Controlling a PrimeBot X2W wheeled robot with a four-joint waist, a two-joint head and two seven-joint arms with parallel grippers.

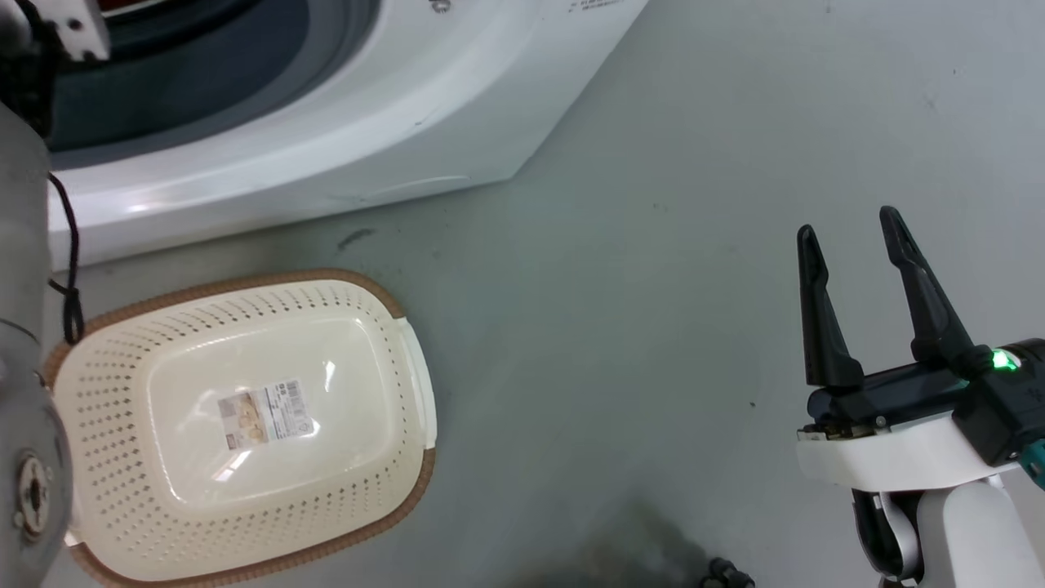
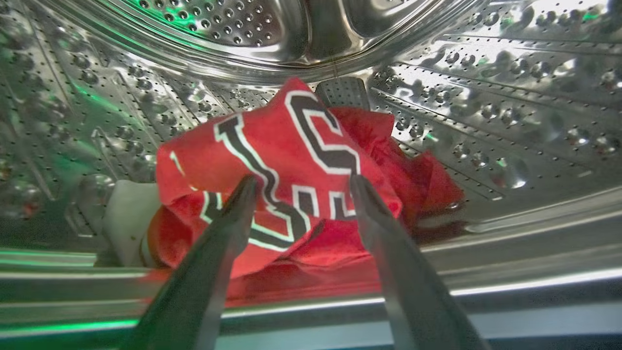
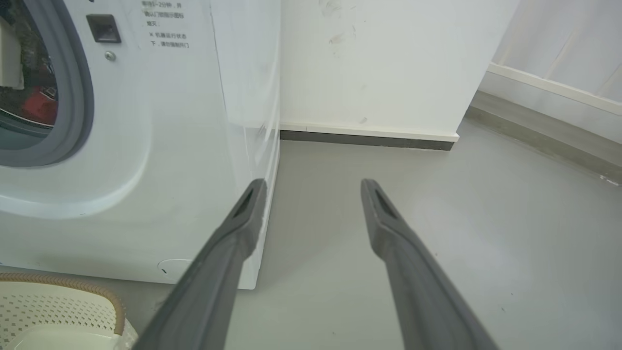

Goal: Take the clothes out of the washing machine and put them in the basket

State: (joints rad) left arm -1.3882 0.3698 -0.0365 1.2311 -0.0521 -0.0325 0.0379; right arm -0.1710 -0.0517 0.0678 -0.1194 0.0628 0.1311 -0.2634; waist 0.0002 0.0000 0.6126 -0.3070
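Presently, the left gripper (image 2: 303,181) extends into the washing machine (image 1: 326,122). Its two long dark fingers (image 2: 214,253) are spread apart and point down at the clothes (image 2: 291,141). These lie bunched on the lower wall of the perforated steel drum (image 2: 218,24), just inside the machine's opening. The fingertips frame the red garment that bears large black-and-white letters; whether they touch the cloth cannot be told. More red fabric lies crumpled deeper in the machine, behind that garment.

Seen from the head, the left arm's grey forearm (image 1: 20,327) rises toward the machine's opening, and a black cable (image 1: 69,269) hangs along it.

The right gripper (image 1: 849,224) hangs outside the machine, off its front corner and well apart from the opening, above the grey floor (image 1: 653,286). The right arm's fingers (image 1: 819,318) are also apart and hold nothing. They point past the machine's corner toward the white wall (image 3: 379,63) beside it. From this wrist, a patch of red cloth shows within the grey gasket (image 3: 80,97) of the machine.

The basket (image 1: 106,408) stands upright on the floor just in front of the machine's base, below the opening. The barcode sticker (image 1: 265,412) on its bottom is in full view.
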